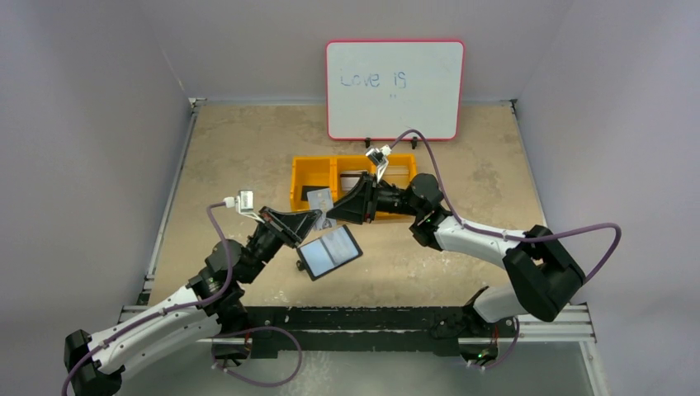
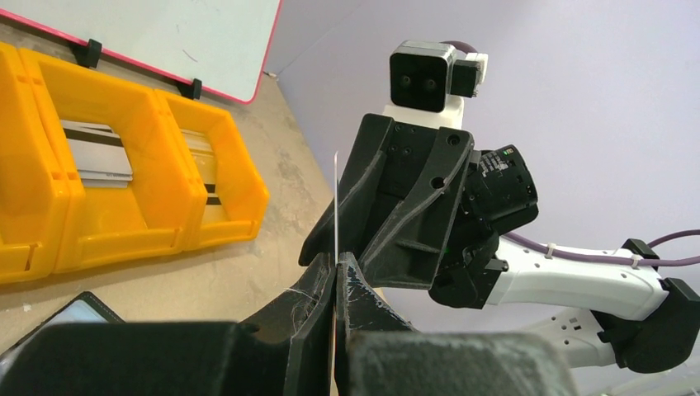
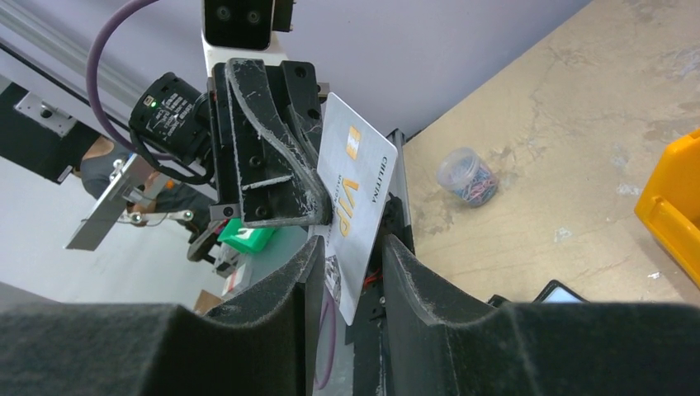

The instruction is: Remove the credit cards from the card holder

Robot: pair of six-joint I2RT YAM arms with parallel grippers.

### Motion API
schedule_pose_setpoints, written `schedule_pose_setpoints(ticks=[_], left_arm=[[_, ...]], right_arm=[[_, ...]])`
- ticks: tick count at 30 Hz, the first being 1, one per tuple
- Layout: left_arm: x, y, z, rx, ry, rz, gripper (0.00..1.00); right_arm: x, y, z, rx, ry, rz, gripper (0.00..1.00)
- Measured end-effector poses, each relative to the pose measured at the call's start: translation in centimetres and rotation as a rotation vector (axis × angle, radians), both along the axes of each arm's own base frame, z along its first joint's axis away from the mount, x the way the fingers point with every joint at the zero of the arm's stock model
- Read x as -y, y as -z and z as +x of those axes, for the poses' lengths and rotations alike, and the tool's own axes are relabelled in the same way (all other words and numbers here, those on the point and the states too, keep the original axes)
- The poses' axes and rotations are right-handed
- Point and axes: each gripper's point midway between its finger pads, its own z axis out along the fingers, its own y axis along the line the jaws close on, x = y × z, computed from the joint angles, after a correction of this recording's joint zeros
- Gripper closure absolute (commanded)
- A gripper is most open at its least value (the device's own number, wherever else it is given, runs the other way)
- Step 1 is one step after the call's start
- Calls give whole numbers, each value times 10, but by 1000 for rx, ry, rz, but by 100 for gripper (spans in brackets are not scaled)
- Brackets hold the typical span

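Your left gripper pinched the thin whitish plastic credit card; your right gripper straddled it, jaws apart. Letting go on the left too early could have dropped it.

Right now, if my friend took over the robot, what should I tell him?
The left gripper is shut on a card, held up off the table.
The right gripper is open, jaws either side of that card, not gripping yet.
The card holder lies open on the table.
Done: cards lie in all three compartments of the tray.
Left: probably pass this card over and put it in the tray. I can't tell whether more remain in the card holder.
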Motion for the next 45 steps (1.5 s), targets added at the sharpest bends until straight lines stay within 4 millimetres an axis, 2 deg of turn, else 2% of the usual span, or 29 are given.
schedule_pose_setpoints(ticks=[8,16,18,22,26,31,36,40,45], left_arm=[[2,1,0,-3,8,0,100],[4,-2,-2,0,22,-14,98],[3,-2,-1,0,16,-16,79],[-2,8,2,-33,-15,7,51],[-11,22,7,-82,-70,50,38],[-37,43,18,-186,-216,130,34],[-72,70,22,-330,-391,222,33],[-93,102,19,-436,-482,355,33],[-104,134,12,-516,-509,496,33]], right_arm=[[0,-3,0,4,-1,10,66],[0,-9,0,6,-4,25,99],[0,-11,0,7,-4,30,100],[0,-11,1,14,3,25,100],[1,-4,8,13,43,-9,100],[6,4,35,52,203,-121,100],[28,17,90,151,492,-325,100],[57,48,131,279,672,-597,100],[81,84,166,426,723,-911,100]])
